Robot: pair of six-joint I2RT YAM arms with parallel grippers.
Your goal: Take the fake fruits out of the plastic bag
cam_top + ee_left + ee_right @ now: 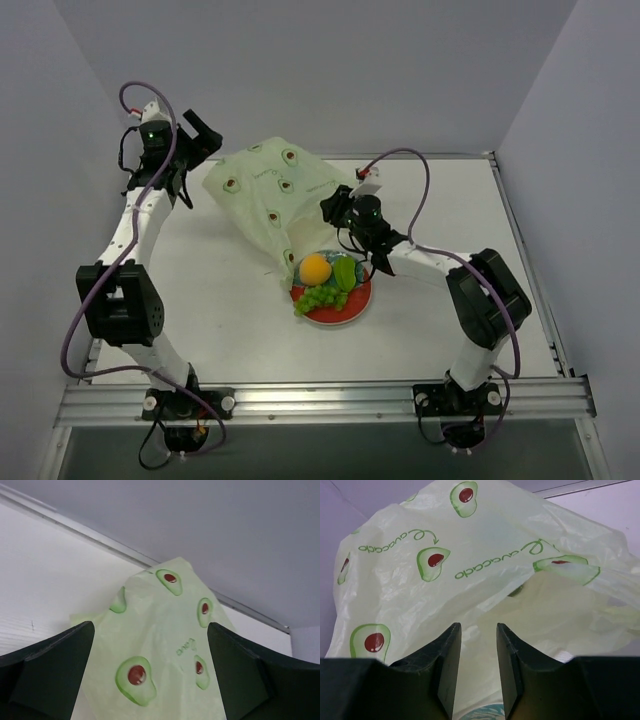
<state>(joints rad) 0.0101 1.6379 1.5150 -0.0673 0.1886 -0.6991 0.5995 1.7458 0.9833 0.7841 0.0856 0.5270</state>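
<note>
Avocado-print plastic bag (275, 190) lies crumpled mid-table. At its 5 o'clock, a red-rimmed plate (350, 314) holds 3 fake fruits: orange fruit (315, 268), grape bunch (318, 297), green fruit (344, 272). The left gripper (150, 630) is at the bag's 10 o'clock, jaws released wide. The right gripper (478, 627) is at the bag's mouth, jaws narrowly parted; I cannot tell whether they grip it.

On my screen the plastic bag (265, 190) is thin translucent film, crinkled, with a soft sheen. The fake fruits (325, 280) at its five o'clock look smooth, glossy (hard plastic, I'd say), like the plate (342, 317) rim. The table (200, 290) is matt white; the rail (320, 400) at six o'clock, ribbed bare metal. The right gripper (477, 627) has matt dark fingers (445, 665).
</note>
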